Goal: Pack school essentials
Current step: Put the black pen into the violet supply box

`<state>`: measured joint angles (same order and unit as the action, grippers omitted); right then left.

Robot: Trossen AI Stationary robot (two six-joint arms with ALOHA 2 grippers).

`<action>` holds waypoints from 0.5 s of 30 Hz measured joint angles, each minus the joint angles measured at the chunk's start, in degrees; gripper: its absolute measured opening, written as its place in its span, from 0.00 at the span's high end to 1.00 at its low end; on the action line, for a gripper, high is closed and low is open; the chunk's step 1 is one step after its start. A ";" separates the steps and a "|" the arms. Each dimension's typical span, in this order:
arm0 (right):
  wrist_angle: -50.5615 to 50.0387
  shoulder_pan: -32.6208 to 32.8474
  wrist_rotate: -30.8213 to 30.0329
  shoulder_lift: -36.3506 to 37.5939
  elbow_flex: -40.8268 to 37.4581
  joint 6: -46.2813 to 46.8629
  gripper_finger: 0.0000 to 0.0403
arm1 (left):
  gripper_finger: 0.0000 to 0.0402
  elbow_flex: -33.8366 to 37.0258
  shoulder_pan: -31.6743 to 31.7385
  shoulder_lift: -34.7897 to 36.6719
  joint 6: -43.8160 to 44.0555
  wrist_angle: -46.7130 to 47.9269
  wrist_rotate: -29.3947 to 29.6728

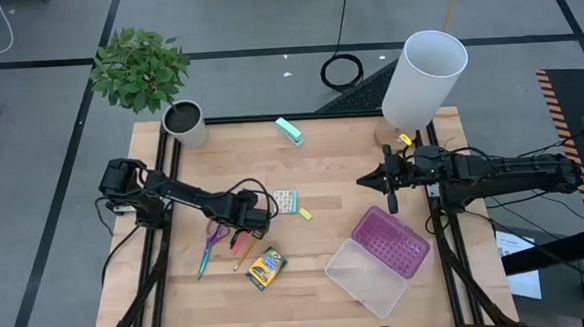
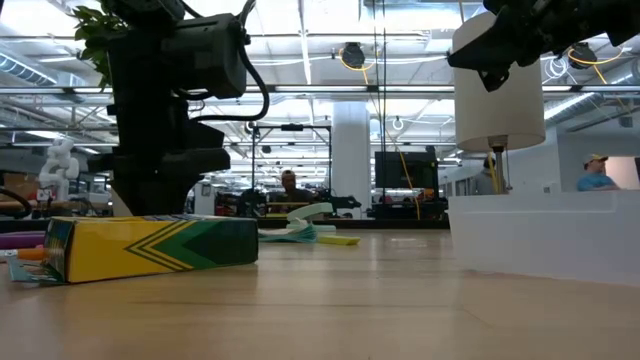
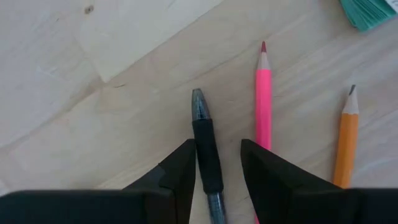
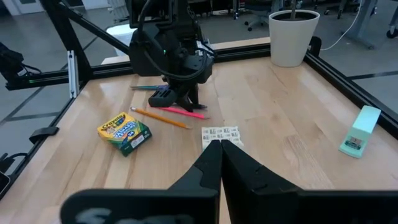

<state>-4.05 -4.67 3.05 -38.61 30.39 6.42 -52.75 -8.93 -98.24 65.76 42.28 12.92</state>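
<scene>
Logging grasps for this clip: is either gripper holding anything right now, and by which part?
Nothing is held. The open left gripper straddles the pen at its dark grip; the right gripper is shut, empty.

Light was bright and even over the surface (image 1: 332, 171), shadows soft. Ceiling lights (image 2: 300, 75) glared in the low view, where the near crayon box (image 2: 150, 245) looked slightly soft.

The pen (image 3: 207, 149) runs off the picture's edge between the left gripper's fingers (image 3: 180, 177). The scissors (image 1: 213, 243) are partly hidden under the left arm.
</scene>
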 joint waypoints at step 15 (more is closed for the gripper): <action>0.00 0.36 0.09 0.00 0.02 0.00 1.00 | 0.67 0.04 0.00 -0.07 1.93 0.19 -0.16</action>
<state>-4.05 -4.30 3.14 -38.61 30.41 6.42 -52.71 -8.93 -98.30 67.69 42.47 12.76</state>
